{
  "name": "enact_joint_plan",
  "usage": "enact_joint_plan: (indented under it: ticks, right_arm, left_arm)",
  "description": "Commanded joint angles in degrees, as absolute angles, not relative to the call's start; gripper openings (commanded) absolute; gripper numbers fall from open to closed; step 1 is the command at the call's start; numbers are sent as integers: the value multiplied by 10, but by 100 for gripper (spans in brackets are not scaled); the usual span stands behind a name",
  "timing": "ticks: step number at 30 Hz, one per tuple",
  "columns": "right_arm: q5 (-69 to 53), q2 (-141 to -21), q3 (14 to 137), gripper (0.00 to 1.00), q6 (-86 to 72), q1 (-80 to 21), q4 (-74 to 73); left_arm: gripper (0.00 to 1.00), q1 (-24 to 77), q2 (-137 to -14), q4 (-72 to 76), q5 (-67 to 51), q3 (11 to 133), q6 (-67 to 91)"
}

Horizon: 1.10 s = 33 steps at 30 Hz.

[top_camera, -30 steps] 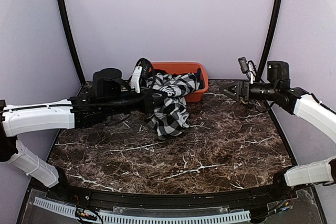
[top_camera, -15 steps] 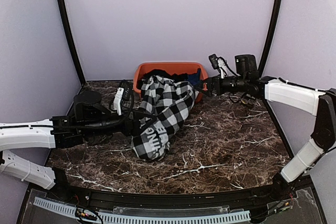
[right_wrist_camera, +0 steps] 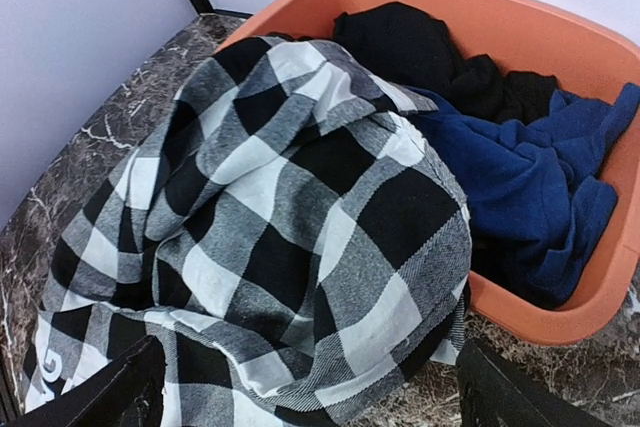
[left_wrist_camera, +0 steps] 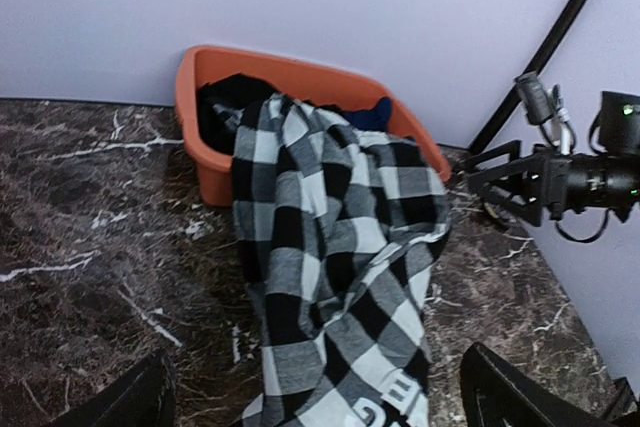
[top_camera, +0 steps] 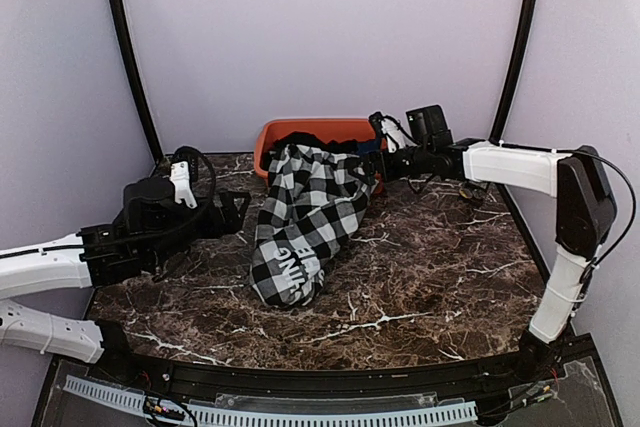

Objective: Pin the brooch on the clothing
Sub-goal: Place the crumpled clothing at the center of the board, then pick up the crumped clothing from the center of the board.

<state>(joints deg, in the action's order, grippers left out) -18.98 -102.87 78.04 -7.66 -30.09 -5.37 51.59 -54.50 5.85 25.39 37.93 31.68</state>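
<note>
On the marbled counter [top_camera: 430, 277] the checked shirt [top_camera: 305, 222] lies in a crumpled heap. Its near end shows white letters, folded so that only part of them can be read. To its left the left claw [top_camera: 235, 213] hangs open and apart from the cloth; in its own camera only the two finger stubs show at the bottom corners. The shirt's far end is draped over the front rim of the orange tub [top_camera: 320, 127] and hides that wall. The right claw [top_camera: 375, 162] stands open just beside it. Inside the tub a black garment [right_wrist_camera: 420, 42] and a blue garment [right_wrist_camera: 530, 167] are partly covered.
</note>
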Motion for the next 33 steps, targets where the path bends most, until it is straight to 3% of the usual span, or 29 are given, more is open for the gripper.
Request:
enact_joint_plan:
  ticks: [1, 6, 10, 13, 17, 21, 27, 29, 33]
  right_arm:
    - [-94, -1054, 811, 99, -130, -311, -90]
    - [17, -1078, 838, 99, -143, -336, -123]
    - [36, -1115, 877, 98, -149, -348, -150]
    - [39, -1134, 901, 93, -156, -351, -167]
    - [52, -1146, 910, 78, -166, -351, -181]
    - [50, -1139, 901, 44, -175, -352, -180]
    - [65, -1116, 888, 7, -164, -352, -178]
    - [71, -1101, 882, 0, -162, -352, -180]
    - [90, -1047, 856, 0, -159, -353, -179]
  left_arm:
    - [99, 476, -629, 47, 268, 362, 349]
    - [99, 451, -746, 74, 225, 399, 359]
    - [99, 435, -832, 95, 180, 434, 372]
    - [99, 428, -851, 155, 149, 425, 382]
    - [96, 426, -855, 209, 121, 418, 373]
    - [78, 426, -885, 203, 89, 443, 366]
    - [26, 426, -919, 214, 58, 449, 376]
    - [4, 426, -916, 210, 64, 449, 376]
    - [1, 426, -885, 212, 87, 447, 365]
